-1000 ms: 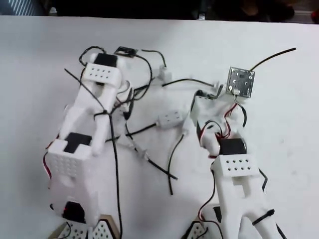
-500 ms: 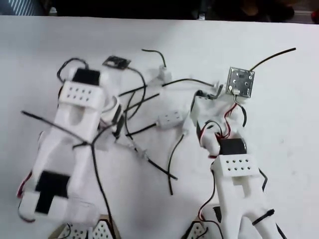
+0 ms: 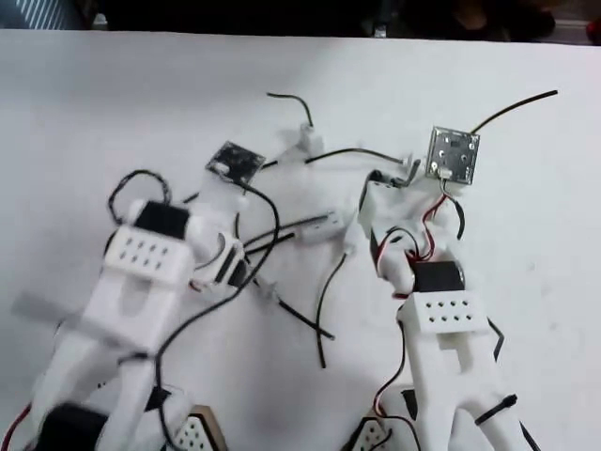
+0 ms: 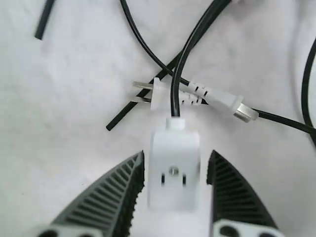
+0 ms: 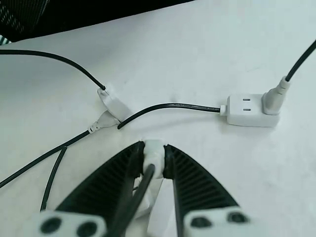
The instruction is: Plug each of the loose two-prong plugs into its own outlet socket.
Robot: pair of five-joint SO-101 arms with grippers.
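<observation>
My left gripper (image 4: 175, 155) is shut on a white outlet socket (image 4: 174, 168) whose two slots face up; its black cable runs away ahead. Just beyond it a loose two-prong plug (image 4: 157, 94) lies flat on the table, crossing other black cables. My right gripper (image 5: 154, 148) is shut on a small white plug (image 5: 154, 152) whose black cable trails back between the fingers. Farther off, another white socket (image 5: 245, 111) has a plug (image 5: 274, 96) pushed into its end. In the high view a third socket (image 3: 324, 224) lies mid-table between the left arm (image 3: 141, 272) and the right arm (image 3: 441, 315).
A white socket and a white plug on black leads lie side by side beyond the right gripper. Black cables tangle across the middle of the white table (image 3: 84, 113), and one loose white plug (image 3: 266, 289) sits among them.
The left arm has swung back from the far left toward the near side of the table, dragging black cables with it. The right arm has not moved.
</observation>
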